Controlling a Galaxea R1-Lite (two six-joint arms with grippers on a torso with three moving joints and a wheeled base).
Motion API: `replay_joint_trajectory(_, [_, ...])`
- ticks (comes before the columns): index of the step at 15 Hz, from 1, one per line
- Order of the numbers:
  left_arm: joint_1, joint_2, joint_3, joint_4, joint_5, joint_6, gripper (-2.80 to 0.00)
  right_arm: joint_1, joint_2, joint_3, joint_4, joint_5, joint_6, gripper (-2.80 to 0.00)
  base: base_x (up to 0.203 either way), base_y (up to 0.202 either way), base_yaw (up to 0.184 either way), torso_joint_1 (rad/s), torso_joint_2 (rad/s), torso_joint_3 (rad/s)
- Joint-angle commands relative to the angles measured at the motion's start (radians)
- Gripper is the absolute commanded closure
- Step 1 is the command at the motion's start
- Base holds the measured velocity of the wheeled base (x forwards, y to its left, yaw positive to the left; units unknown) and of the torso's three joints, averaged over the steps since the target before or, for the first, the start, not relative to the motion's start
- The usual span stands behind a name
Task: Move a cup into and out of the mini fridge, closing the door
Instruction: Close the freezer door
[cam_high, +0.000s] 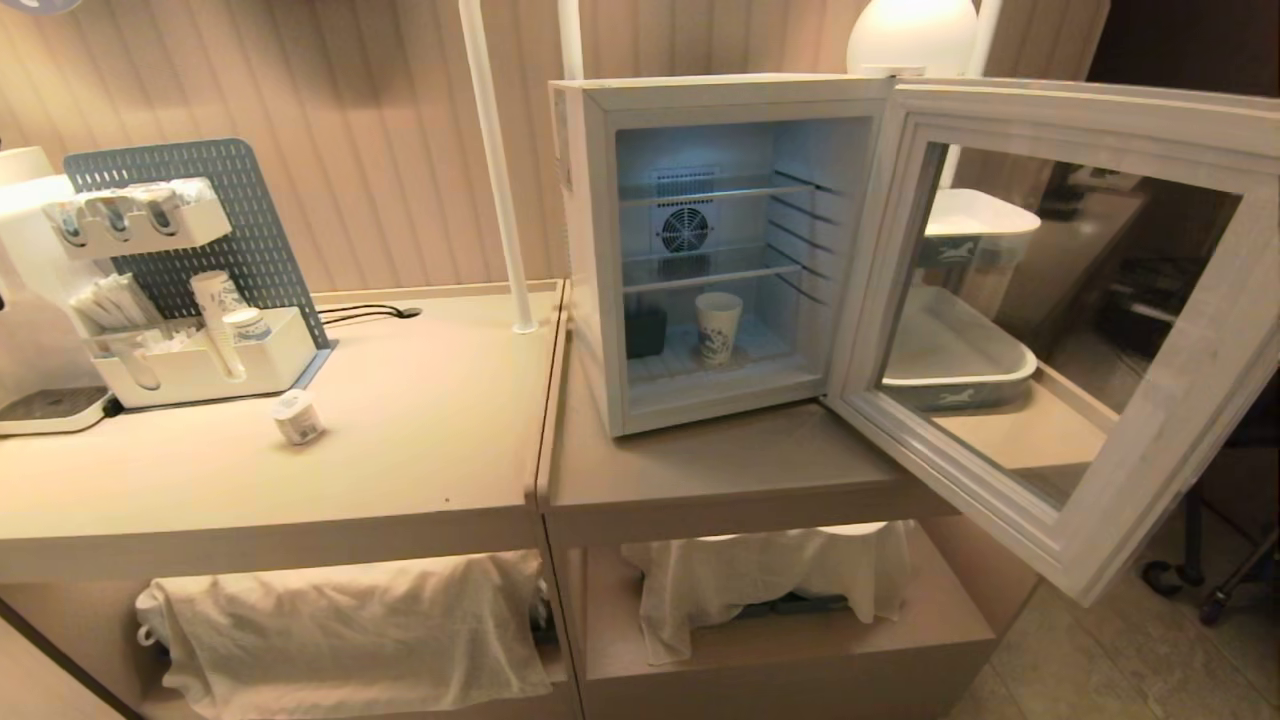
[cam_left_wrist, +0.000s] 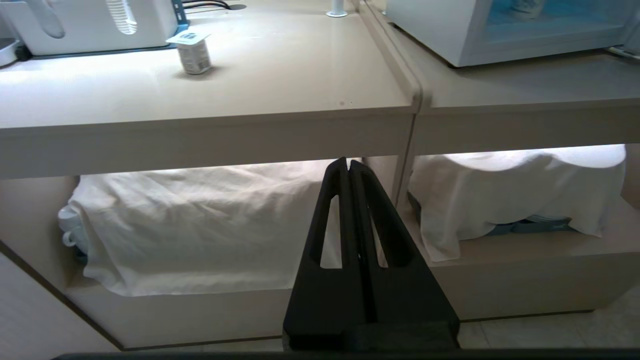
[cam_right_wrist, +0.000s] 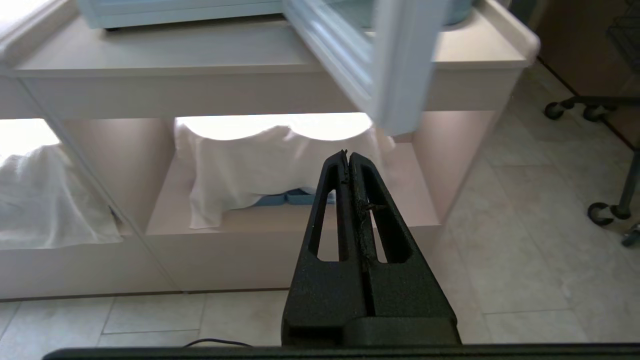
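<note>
Far to my left a white machine (cam_high: 30, 300) is standing at the counter's (cam_high: 420, 440) end, with a grey pegboard rack (cam_high: 200, 270) beside it holding packets and stacked cups. A small sealed tub (cam_high: 298, 417) is sitting alone on the counter in front of that rack. Under the counter, a white cloth (cam_high: 350, 620) is draping over whatever is on the low shelf.

My left claw (cam_left_wrist: 348, 167) is hanging low in front of that shelf, below the counter edge, fingers pressed tight together and gripping nothing.

Further right, the fridge (cam_high: 585, 250) is standing on the next counter section, lit inside. The cup (cam_high: 718, 327) is standing upright on the fridge floor, under the lowest wire shelf, with a dark small box (cam_high: 646, 331) just beside it on its left. The door (cam_high: 1150, 440) is swinging wide open to the right, its glass showing white trays behind it.

My right claw (cam_right_wrist: 348, 159) is hanging low too, clenched shut and empty, below the door's free corner and in front of a second cloth-covered shelf (cam_right_wrist: 300, 220).
</note>
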Motion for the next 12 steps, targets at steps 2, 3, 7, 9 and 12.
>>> replay_joint_trajectory(2, [0.000,0.002,0.002,-0.001,0.000,-0.001,0.00,-0.001,-0.001,0.000,0.001,-0.001,-0.001,0.00,0.000,-0.193,0.000,0.005,0.00,0.004])
replay_joint_trajectory(3, [0.000,0.002,0.002,0.001,0.000,-0.001,0.00,0.000,-0.001,0.000,0.001,0.000,-0.001,0.00,0.000,-0.193,0.002,0.002,0.00,0.007])
replay_joint_trajectory(7, [0.000,0.002,0.002,0.001,0.000,-0.002,0.00,-0.001,-0.001,0.000,0.001,0.000,-0.001,0.00,0.000,-0.191,-0.001,0.001,0.00,0.002])
replay_joint_trajectory(9, [0.000,0.002,0.002,0.001,0.000,-0.002,0.00,-0.001,0.000,0.000,0.001,-0.001,0.000,0.00,0.000,-0.193,-0.002,0.003,0.00,0.000])
replay_joint_trajectory(12, [0.000,0.002,0.002,0.001,0.000,-0.005,0.00,-0.001,0.001,0.000,0.001,-0.001,0.002,0.00,0.000,-0.195,-0.001,0.001,0.00,0.007])
